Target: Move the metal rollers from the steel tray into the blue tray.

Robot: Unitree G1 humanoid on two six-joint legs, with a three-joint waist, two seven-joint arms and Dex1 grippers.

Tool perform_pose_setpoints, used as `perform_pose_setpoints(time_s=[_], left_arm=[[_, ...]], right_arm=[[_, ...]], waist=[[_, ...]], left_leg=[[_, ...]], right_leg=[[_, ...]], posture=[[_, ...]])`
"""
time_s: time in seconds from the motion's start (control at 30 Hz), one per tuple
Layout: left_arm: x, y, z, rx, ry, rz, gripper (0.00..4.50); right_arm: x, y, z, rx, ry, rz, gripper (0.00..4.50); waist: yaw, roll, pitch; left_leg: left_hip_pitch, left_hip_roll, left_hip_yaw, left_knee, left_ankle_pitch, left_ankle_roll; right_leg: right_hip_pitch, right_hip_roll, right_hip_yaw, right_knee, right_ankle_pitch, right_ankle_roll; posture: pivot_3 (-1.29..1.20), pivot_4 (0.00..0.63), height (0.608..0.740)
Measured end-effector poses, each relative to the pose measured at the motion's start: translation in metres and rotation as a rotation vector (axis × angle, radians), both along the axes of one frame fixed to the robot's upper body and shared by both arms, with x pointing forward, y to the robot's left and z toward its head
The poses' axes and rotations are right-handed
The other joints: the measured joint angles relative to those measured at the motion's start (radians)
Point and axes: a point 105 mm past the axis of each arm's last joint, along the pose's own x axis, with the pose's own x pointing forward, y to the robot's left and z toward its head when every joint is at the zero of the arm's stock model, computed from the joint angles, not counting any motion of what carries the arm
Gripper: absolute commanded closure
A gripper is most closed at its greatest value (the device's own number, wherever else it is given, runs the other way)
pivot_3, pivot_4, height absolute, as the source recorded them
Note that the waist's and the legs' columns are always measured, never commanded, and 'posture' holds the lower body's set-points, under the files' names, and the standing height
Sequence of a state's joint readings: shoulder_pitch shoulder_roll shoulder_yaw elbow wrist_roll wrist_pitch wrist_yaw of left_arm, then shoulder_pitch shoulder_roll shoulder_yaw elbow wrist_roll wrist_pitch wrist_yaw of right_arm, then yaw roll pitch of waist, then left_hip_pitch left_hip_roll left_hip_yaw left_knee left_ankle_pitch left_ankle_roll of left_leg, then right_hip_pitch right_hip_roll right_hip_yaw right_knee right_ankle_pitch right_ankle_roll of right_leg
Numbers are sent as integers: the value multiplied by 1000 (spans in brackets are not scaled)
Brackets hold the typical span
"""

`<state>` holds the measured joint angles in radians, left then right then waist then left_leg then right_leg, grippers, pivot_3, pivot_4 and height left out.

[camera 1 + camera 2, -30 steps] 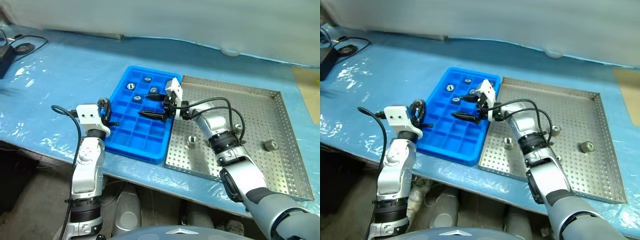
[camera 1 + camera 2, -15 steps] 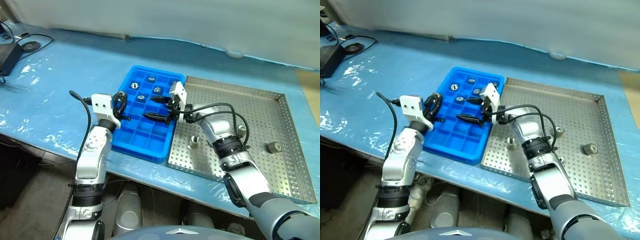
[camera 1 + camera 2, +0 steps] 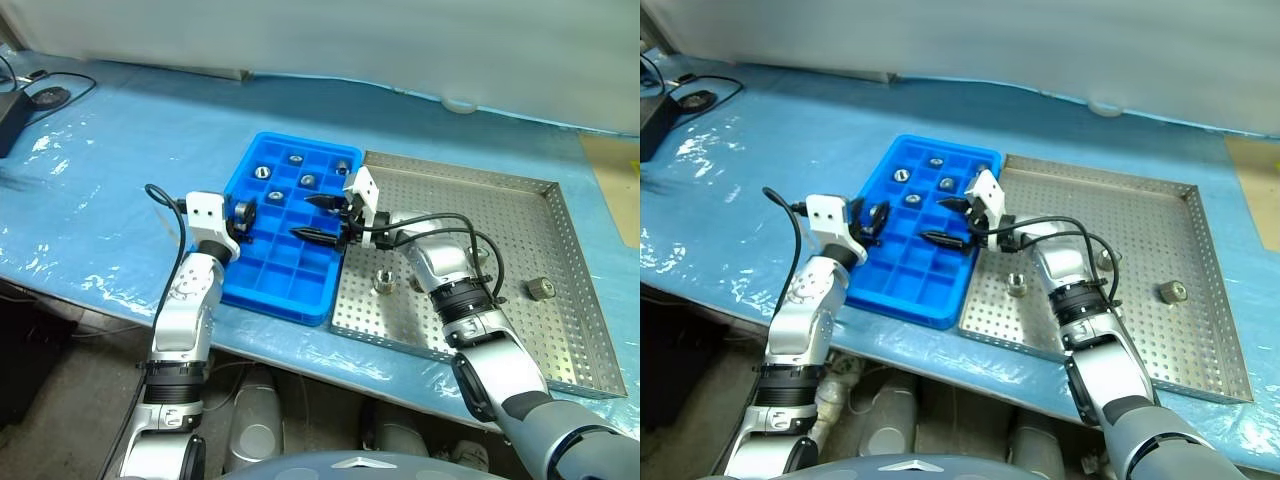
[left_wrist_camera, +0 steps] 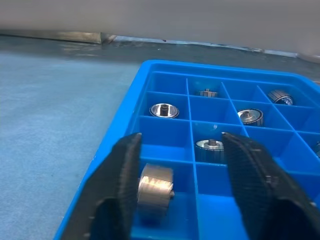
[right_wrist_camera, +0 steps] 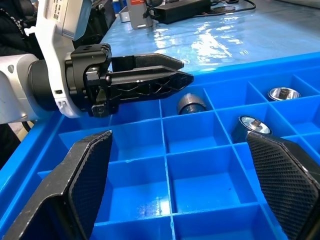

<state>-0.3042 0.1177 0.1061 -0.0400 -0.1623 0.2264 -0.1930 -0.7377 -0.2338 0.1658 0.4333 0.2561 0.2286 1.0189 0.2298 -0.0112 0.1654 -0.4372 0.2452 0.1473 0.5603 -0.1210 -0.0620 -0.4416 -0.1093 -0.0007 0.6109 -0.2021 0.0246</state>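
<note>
A: Item one — the blue tray (image 3: 285, 250)?
B: It lay on the blue-covered table (image 3: 120, 170), its long side touching the steel tray (image 3: 520, 250). Metal rollers (image 4: 210, 148) sat in several compartments at its far end.

A: Left gripper (image 4: 181, 165)?
B: It was at the tray's left edge with its fingers spread. One roller (image 4: 155, 186) lay on its side in the edge compartment between them, just beside one finger (image 4: 122, 175) — whether they touched, I could not tell.

A: Right gripper (image 3: 318, 217)?
B: It was level over the tray's right side, pointing toward the left gripper, jaws wide apart and empty.

A: Steel tray contents?
B: One roller (image 3: 384, 281) stood near the blue tray; another (image 3: 540, 289) was toward the right rim. A third was partly hidden behind the right arm.
</note>
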Motion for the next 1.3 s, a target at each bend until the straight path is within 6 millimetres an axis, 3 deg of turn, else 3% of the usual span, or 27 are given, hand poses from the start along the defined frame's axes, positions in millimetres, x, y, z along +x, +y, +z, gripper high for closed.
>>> perform_pose_setpoints(time_s=[0.07, 0.23, 0.37, 0.6, 0.77, 1.0, 1.27, 1.3], left_arm=[[3, -4, 4, -14, -14, -37, 283], [18, -31, 26, -52, -73, -225, 283], [24, -68, 30, -27, -64, -503, 283], [11, -141, 14, 148, 61, -1039, 283], [-5, -165, -5, 307, 151, -1269, 283], [-17, -159, -44, 538, 305, -1395, 283], [-15, -149, -47, 636, 313, -1394, 283], [-14, -148, -46, 647, 310, -1390, 695]], right_arm=[[0, -2, 2, -1, -13, -9, 0], [-2, -18, 8, 6, -50, -91, 0], [-8, -60, 3, -13, -48, -243, 0], [-28, -115, 0, -46, -55, -488, 0], [-42, -132, -2, -50, -54, -596, 0], [-52, -137, -2, -44, -51, -649, 0], [-44, -130, -1, -61, -55, -616, 0], [-42, -128, 0, -62, -56, -610, 0]], waist=[[0, 0, 0], [-18, 0, 0], [-52, 1, 0], [-151, 3, -2], [-213, 5, -3], [-244, 5, -3], [-245, 5, -3], [-245, 5, -3]], left_leg=[[0, 0, 0, 1, 0, 0], [1, -1, 0, 3, 0, -1], [1, -2, 1, 4, 1, -1], [6, -3, 4, 2, 1, 0], [12, -3, 10, 0, -1, 3], [19, -4, 23, 1, -6, 11], [22, -4, 26, 1, -6, 11], [22, -4, 26, 0, -6, 11]], right_leg=[[0, 0, 0, 0, 0, 0], [2, -1, 1, 2, 1, 1], [3, -1, 3, 1, 2, 3], [4, -1, 8, 0, 2, 3], [5, 1, 15, -3, 2, 3], [5, 0, 28, -4, 4, 6], [5, 0, 29, -4, 4, 6], [5, 0, 29, -4, 4, 6]], posture=[[205, 150, 740], [24, 150, 740], [-128, 150, 740], [-341, 150, 740], [-414, 150, 740], [-407, 150, 740], [-335, 150, 740], [-330, 150, 740]])
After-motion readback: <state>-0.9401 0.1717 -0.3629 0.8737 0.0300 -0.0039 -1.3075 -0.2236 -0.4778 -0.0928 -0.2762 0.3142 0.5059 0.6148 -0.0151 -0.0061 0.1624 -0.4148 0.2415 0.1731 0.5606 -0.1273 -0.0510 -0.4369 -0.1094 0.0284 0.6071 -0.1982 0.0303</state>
